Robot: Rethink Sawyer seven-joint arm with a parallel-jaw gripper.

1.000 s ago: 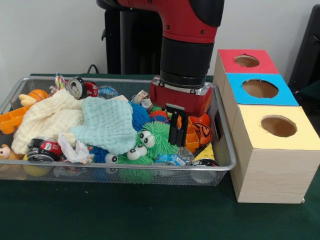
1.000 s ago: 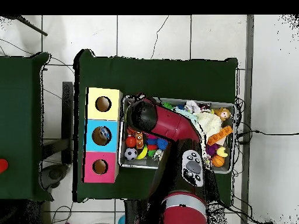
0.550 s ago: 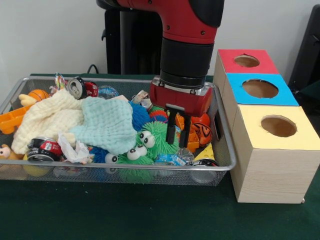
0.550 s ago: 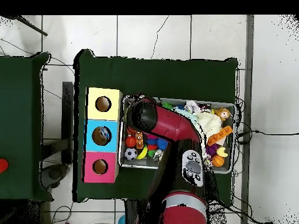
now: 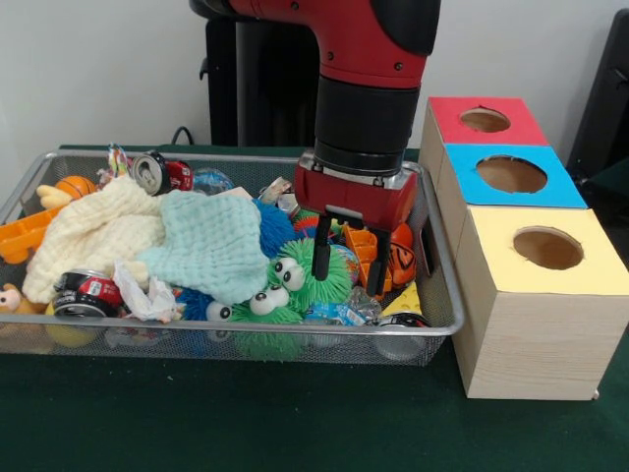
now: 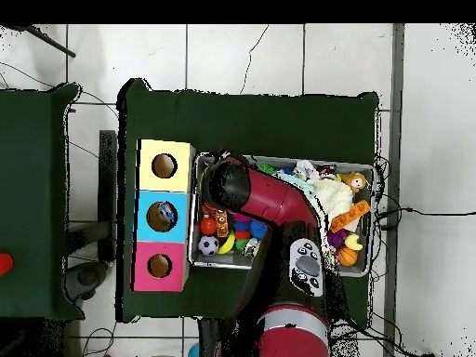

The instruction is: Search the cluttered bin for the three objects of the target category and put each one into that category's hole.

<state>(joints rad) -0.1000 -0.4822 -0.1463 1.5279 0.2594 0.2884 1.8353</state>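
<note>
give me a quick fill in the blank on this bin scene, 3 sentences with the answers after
1. The gripper hangs over the wire bin with its fingers ____.
2. The box nearest the camera in the front view has a ____ top.
3. The light blue cloth lies partly over the ____ fuzzy toy with googly eyes.

Answers: open; yellow; green

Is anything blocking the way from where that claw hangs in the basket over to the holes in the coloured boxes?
Only the wire basket's side wall stands between the open gripper and the boxes; the yellow hole, blue hole and red hole are uncovered.
</note>
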